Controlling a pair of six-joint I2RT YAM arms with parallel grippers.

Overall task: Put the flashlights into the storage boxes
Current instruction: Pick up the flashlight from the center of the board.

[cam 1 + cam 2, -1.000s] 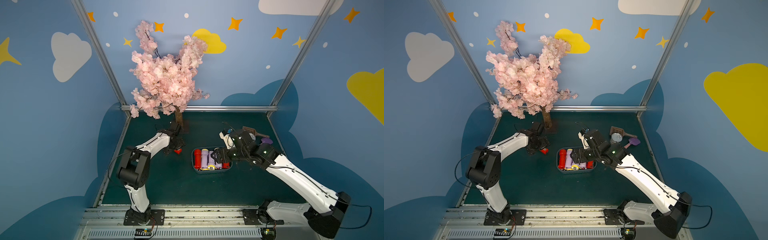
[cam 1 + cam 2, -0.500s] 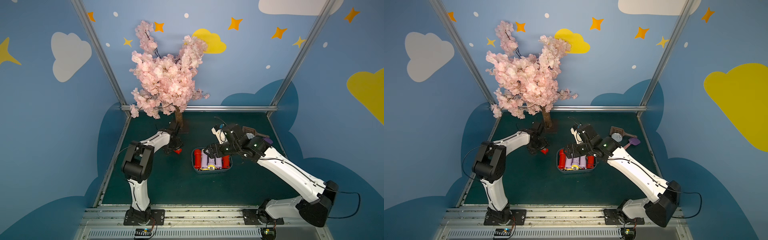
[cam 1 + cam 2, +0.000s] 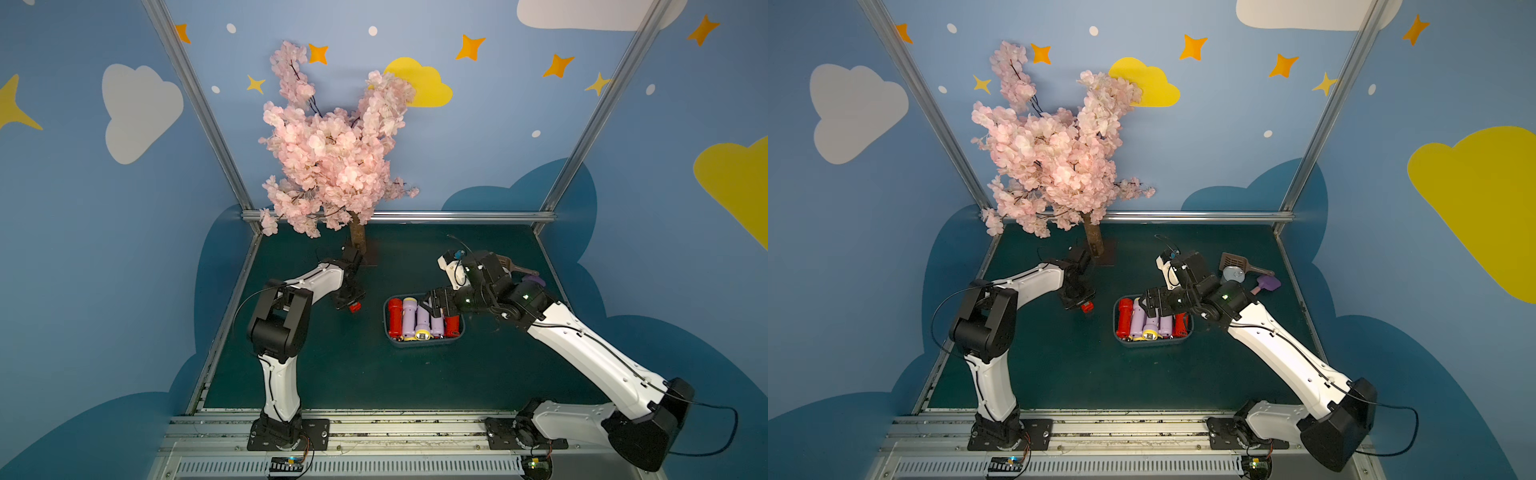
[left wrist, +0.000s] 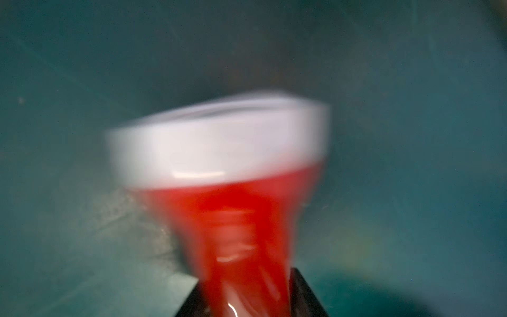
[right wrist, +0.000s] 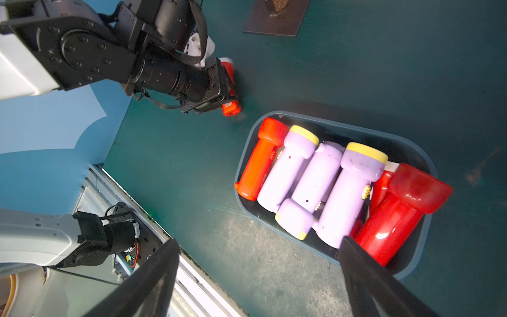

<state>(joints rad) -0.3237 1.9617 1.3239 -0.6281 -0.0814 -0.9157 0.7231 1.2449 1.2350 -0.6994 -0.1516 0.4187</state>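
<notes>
Beside the storage tub (image 5: 343, 126), the left pincer (image 5: 228, 85) is closed around a red flashlight (image 5: 232, 108). Over the tub, packed with red and lilac flashlights (image 5: 321, 175), the right pincer (image 5: 259, 243) hangs wide open, empty.

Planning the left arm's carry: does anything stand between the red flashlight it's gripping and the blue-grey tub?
Nothing lies on the green mat between the red flashlight in the left gripper and the tub. But the open right gripper hangs over the tub, which other flashlights nearly fill.
</notes>
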